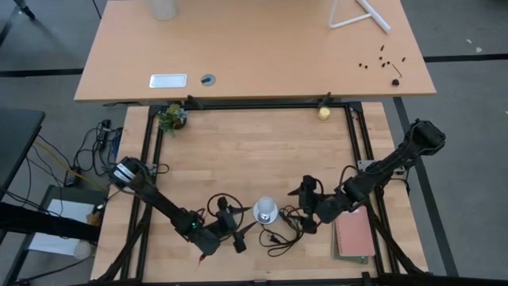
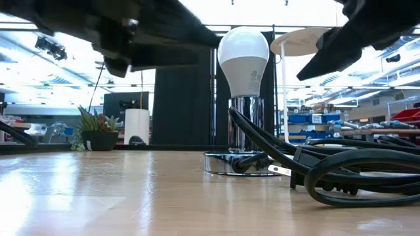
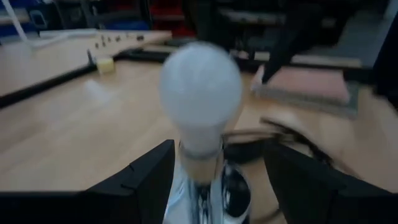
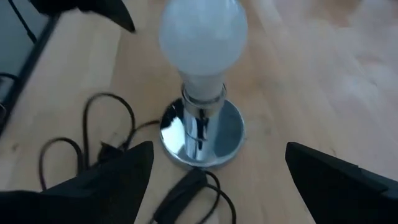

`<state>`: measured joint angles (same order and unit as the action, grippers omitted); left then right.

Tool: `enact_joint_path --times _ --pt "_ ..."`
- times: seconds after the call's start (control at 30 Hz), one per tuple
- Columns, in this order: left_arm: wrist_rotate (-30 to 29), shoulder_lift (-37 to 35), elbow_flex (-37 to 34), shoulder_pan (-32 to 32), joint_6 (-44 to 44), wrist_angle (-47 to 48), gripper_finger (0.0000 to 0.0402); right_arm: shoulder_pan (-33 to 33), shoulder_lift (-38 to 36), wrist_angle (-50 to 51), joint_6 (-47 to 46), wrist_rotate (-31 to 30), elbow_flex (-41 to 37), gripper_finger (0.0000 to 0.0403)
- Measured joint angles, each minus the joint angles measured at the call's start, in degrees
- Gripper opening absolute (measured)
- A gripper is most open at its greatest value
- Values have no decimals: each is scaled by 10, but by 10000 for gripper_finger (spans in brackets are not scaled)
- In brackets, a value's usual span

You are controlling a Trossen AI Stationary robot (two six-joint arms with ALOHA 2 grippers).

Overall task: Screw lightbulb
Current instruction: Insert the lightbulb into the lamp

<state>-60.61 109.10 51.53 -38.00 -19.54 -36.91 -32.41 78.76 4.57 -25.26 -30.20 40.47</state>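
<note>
- The lightbulb [image 2: 243, 58] stands upright in the chrome socket [image 4: 202, 134] near the desk's [image 1: 254, 151] front edge, apparently seated.
- The left tool [image 3: 214, 180] flanks the bulb's neck, fingers spread, gripping nothing.
- The right tool [image 4: 214, 180] hovers nearby, wide open and empty.
- Judgement: mostly done; perhaps final tightening remains.
</note>
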Motion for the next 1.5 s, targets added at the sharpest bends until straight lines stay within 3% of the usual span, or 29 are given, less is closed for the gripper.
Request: enact_joint_path --times 0.2,0.37,0.57,0.9,1.17,1.3,1.5 --pt "1 -24 0 -14 -109 144 250 6 0 -46 -5 -2 -32 374" --pt "34 -26 0 -15 -151 152 250 8 0 -121 -3 -4 -42 374" --pt "56 -26 0 -14 -149 151 250 9 0 -155 9 -18 -43 374" --pt "53 -26 0 15 -100 140 250 9 0 -166 9 9 -43 374" --pt "121 -26 0 46 -46 105 250 20 0 -196 12 23 -44 374" --pt "138 -26 0 46 -4 74 250 22 0 -155 -13 29 -34 374" --pt "131 -26 0 46 13 69 250 22 0 35 -22 32 52 374"
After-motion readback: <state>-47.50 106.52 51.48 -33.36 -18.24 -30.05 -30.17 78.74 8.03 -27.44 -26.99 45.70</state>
